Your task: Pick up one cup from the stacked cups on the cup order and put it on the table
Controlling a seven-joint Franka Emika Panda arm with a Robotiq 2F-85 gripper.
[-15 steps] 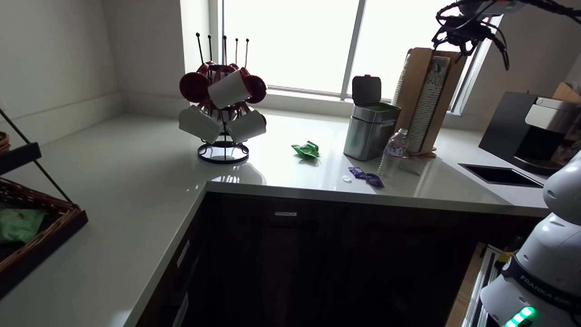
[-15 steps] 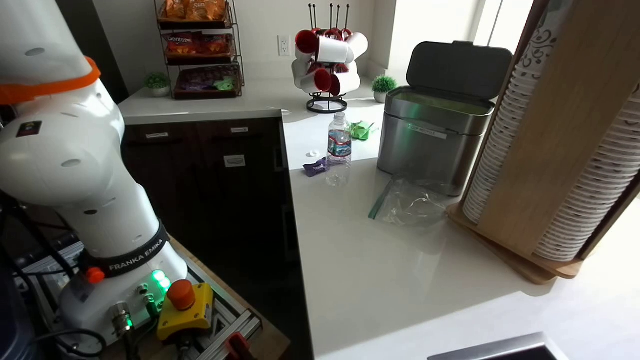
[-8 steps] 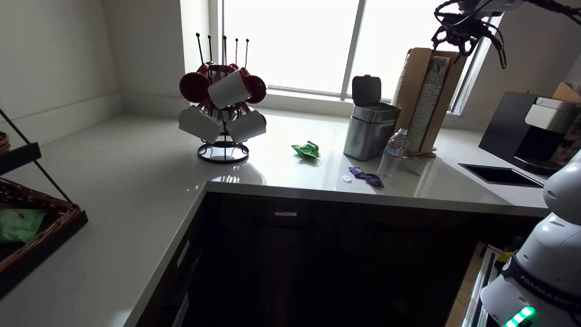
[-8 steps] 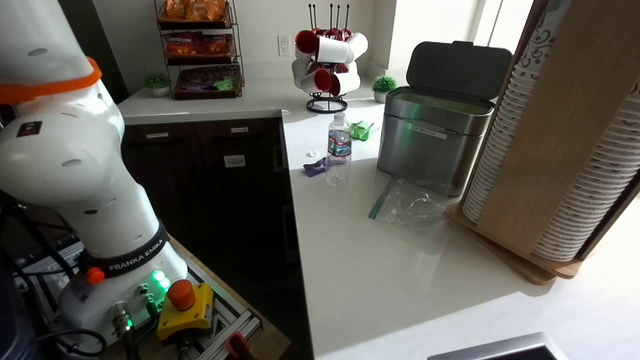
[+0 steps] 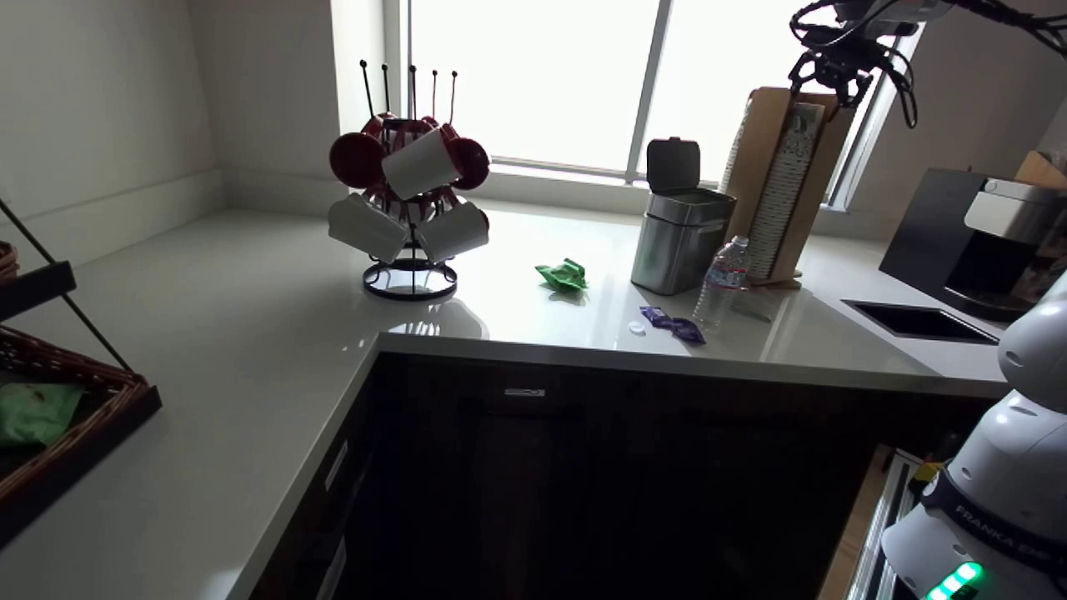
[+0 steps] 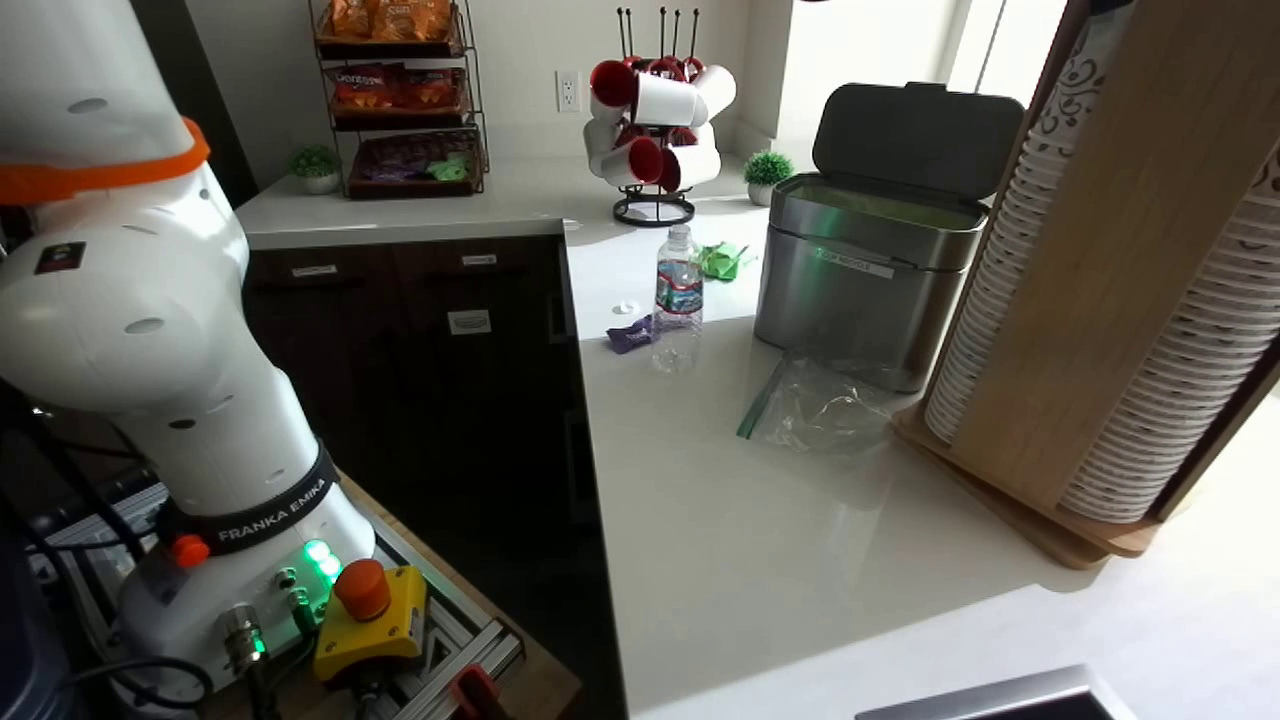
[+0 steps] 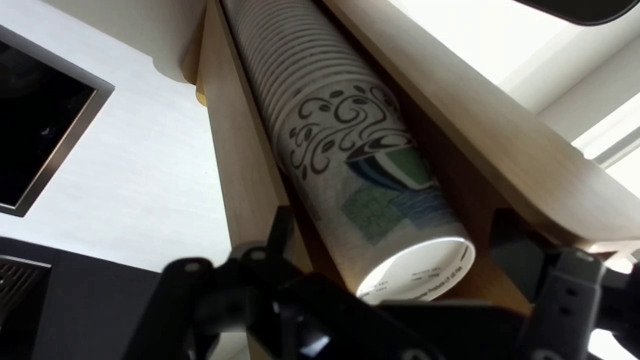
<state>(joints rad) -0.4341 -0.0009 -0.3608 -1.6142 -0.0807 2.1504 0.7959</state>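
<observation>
The black gripper (image 7: 395,230) spans the bottom of the wrist view, blurred and cut off by the frame. Its 2 dark fingers (image 7: 281,235) stand apart, 1 on either side of the base end of a white printed paper cup (image 7: 375,190); whether they touch the tall light-wood cup holder (image 7: 242,165) cannot be told. In an exterior view a dark fragment (image 6: 1108,5) shows at the top edge, by the holder, too small to identify; the upper part of the white robot arm (image 6: 130,320) is cropped there too, and glare bleaches the window (image 5: 533,75).

The cup sits bottom-up at the top of its stack, between 2 smooth wooden panels (image 7: 465,100) of the holder. Dark scrolls and a green-and-blue cup motif mark its paper side; the recessed round base carries lettering, only partly legible. Beneath, the nested cups (image 7: 300,50) show as tight ridged rings. The glossy white countertop (image 6: 740,560) bears a brushed-metal bin (image 6: 850,310) with its grey lid (image 6: 915,135) raised, an upright clear plastic bottle (image 6: 677,300) and a crumpled see-through bag (image 6: 820,405).

Compared with 0.5 s ago, the gripper is slightly lower and further left in an exterior view, and the dark fragment has come into sight.
</observation>
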